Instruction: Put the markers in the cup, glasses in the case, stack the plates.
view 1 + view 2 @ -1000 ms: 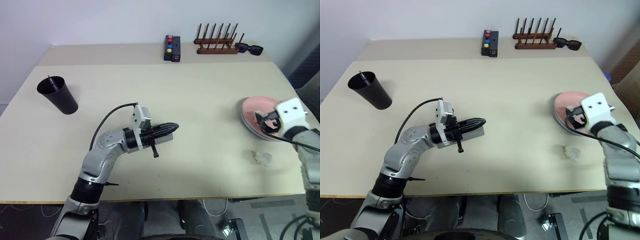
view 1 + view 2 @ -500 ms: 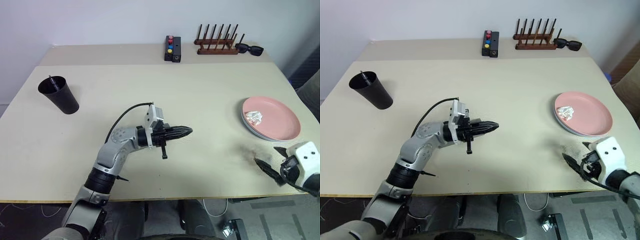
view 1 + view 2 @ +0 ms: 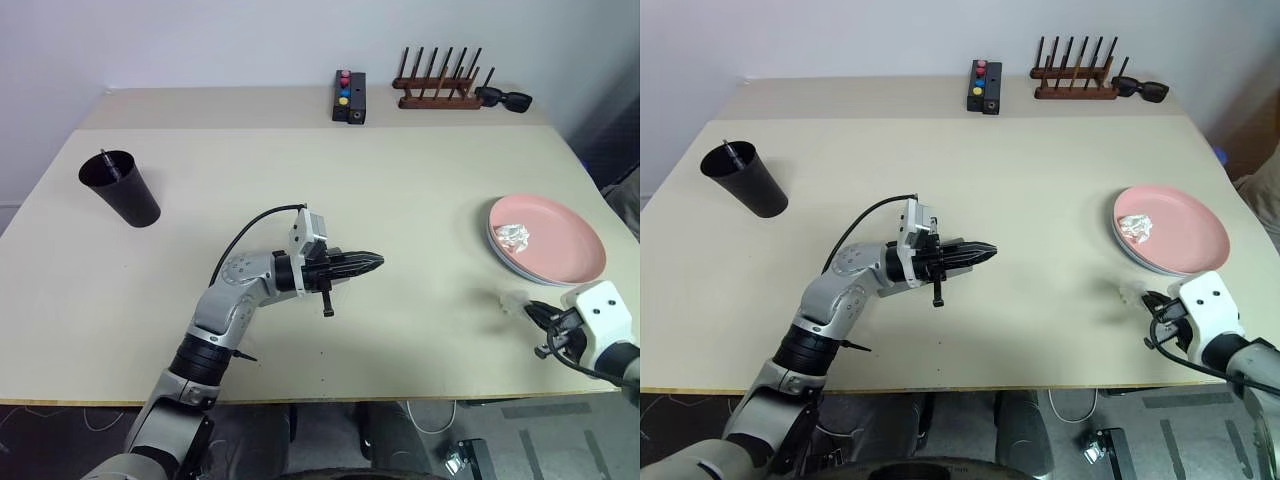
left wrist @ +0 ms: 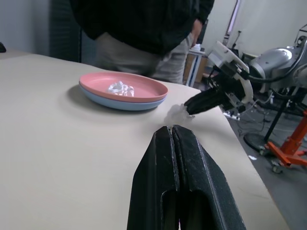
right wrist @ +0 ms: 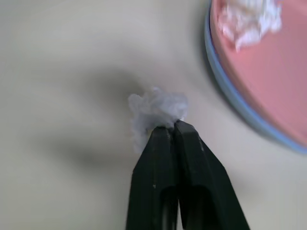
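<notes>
Beige tabletop [image 3: 400,190] is stretching wide under a pale wall, and a person [image 4: 144,33] is standing at its far side in the left wrist view, cut off above the chest. Two plates are sitting stacked near the right edge: the pink plate [image 3: 560,245] is lying on the blue plate [image 3: 497,250], which is showing just a thin rim. One crumpled clear wad [image 3: 515,235] is resting inside the pink one. One black cup [image 3: 122,188] is standing upright at the far left, with a single marker [image 3: 106,161] poking up at the rim, mostly hidden inside. At the back edge, one wooden rack [image 3: 437,88] is lining up its pegs, one black button box [image 3: 348,96] is sitting beside it, and one pair of sunglasses [image 3: 505,98] is lying just right of the rack.

Left gripper [image 3: 372,263] is hanging over mid-table, fingers pressed together on nothing. Right gripper [image 5: 168,128] is sitting low by the front right corner, fingers pinched tight, tips touching a second clear wad [image 5: 156,109] lying on the table just beside the plates; whether it is actually pinching it is hard to make out.
</notes>
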